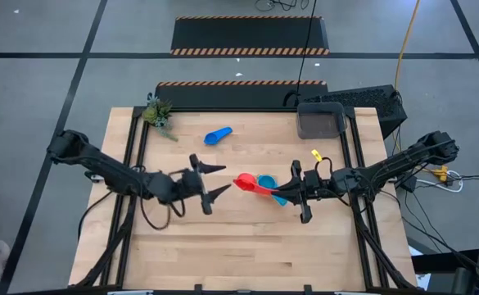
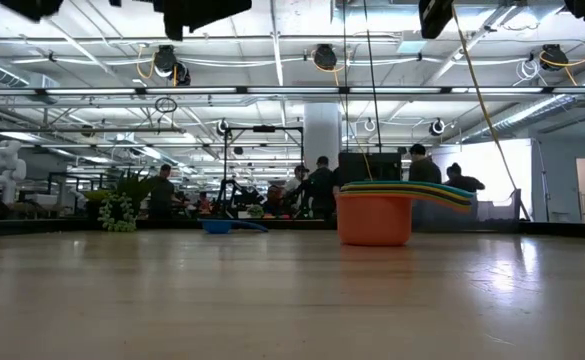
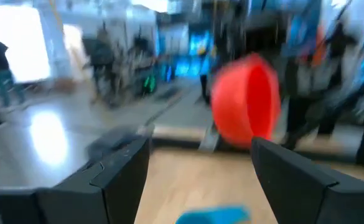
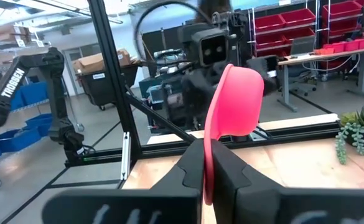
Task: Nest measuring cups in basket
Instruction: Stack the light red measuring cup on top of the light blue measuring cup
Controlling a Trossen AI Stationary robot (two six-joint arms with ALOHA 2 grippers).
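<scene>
Holding the red measuring cup (image 1: 245, 183) by its handle, the right claw (image 1: 282, 193) is clamping its fingers shut on it near the middle of the surface (image 1: 223, 254), the bowl pointing toward the left arm. Facing it and standing just apart, the left claw (image 1: 220, 180) is spreading its fingers wide, gripping nothing. A light blue cup (image 1: 267, 179) is lying right behind the red one, a blue cup (image 1: 218, 135) is resting nearer the far edge, and the dark grey basket (image 1: 320, 120) is sitting at the far right corner. The low view is showing a nested stack with an orange cup (image 2: 374, 218) at the bottom. To do this step well, the right claw is probably best keeping the cup still and waiting for the left claw to close on it before letting go.
</scene>
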